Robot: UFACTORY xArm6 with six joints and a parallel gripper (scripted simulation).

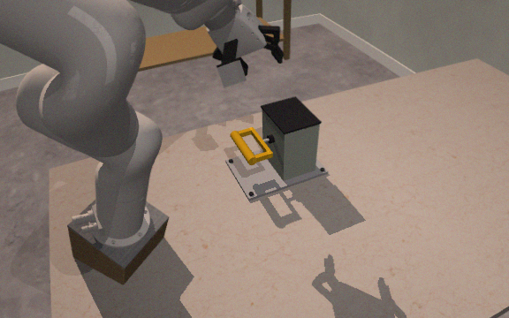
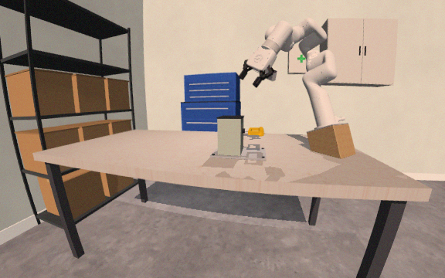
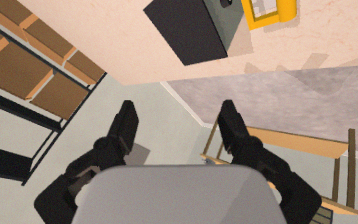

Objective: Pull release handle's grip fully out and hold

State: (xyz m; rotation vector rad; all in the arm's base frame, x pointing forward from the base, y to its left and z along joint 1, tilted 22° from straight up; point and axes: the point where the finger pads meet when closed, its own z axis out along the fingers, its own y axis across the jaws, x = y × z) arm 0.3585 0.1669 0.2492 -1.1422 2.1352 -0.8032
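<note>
The hand [image 2: 256, 76] hangs wide open and empty, high above the yellow grip [image 1: 251, 146] and its housing [image 1: 293, 138]

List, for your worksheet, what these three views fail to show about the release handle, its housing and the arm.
- Wrist view: the yellow grip is cut off by the top edge; only its lower part shows.
- Exterior view: the housing hides the rod and part of the grip, which is small.
- Top view: the arm's upper links run off the frame; the open gripper shows, its fingers empty.
</note>
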